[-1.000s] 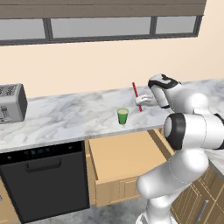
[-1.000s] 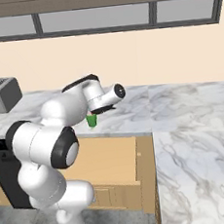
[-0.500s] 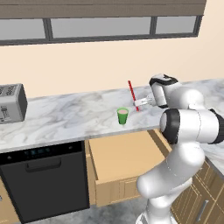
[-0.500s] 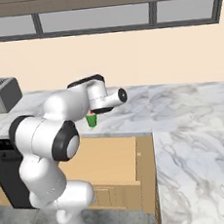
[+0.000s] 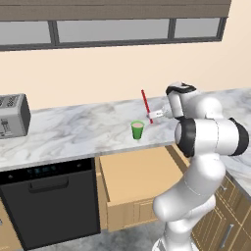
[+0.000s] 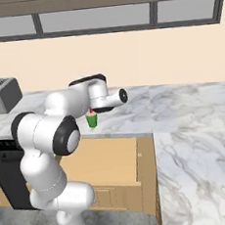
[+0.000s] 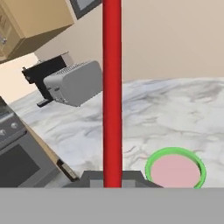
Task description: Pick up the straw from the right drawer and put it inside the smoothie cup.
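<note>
— Holding anything, that gripper (image 5: 153, 115)?

— Yes, it is clamped on the straw (image 5: 145, 104), gripping it low down. From the left base view the red stick rises from the fingers, leaning a little to the left, above the marble counter (image 5: 73, 132).

— And the smoothie cup (image 5: 138, 130)?

— Standing upright on the counter near its front edge, down and to the left of the gripper, apart from the straw. Seen from the hand, the straw (image 7: 112, 92) runs straight up the middle, and the cup's green rim (image 7: 175, 168) with its pink filling sits just to one side of the straw's lower end.

— From the other side?

— The arm hides most of it; I can make out the green cup (image 6: 91, 120) under the wrist, with a speck of red just above it.

— The right drawer (image 5: 135, 179)?

— Pulled out below the counter, its tan bottom showing, beside the black dishwasher (image 5: 49, 201). A toaster (image 5: 12, 115) stands well off to the left on the counter.
</note>
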